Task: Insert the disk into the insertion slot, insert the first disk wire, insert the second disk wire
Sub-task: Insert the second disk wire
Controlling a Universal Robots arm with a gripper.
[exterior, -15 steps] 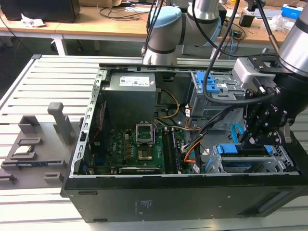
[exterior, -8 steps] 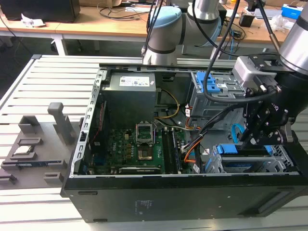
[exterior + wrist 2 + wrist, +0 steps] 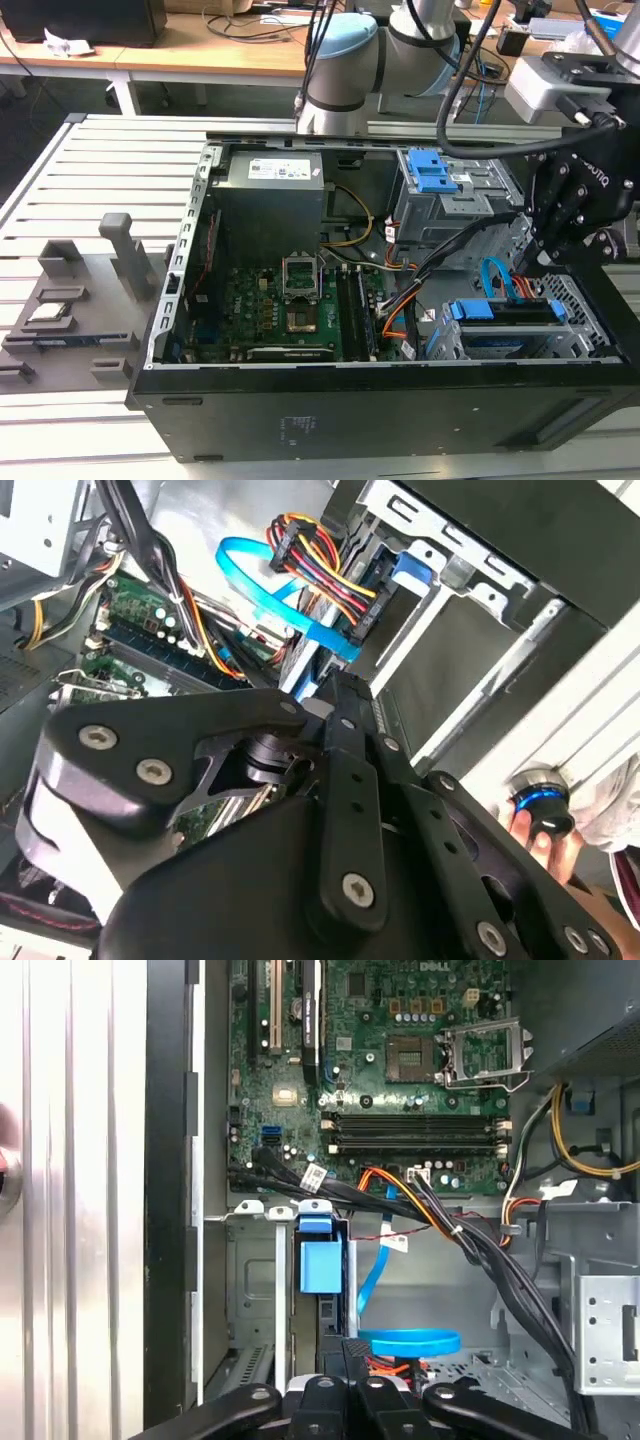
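Observation:
The disk, dark with a blue bracket, sits inside the insertion slot, a silver perforated cage at the exterior view's lower right. The first disk wire, a red, yellow and orange bundle, runs to the disk's back. The second disk wire, a flat light blue cable, loops above the cage and ends at the disk's back too. My black gripper hangs over that spot. Its fingertips are shut, close to the blue cable's end. Whether they pinch it is hidden.
A grey cage with a blue tab stands behind the slot. Thick black sleeved cables cross between motherboard and cages. The power supply sits at the back. A person's hand holds a knob outside the case. A grey fixture lies beside it.

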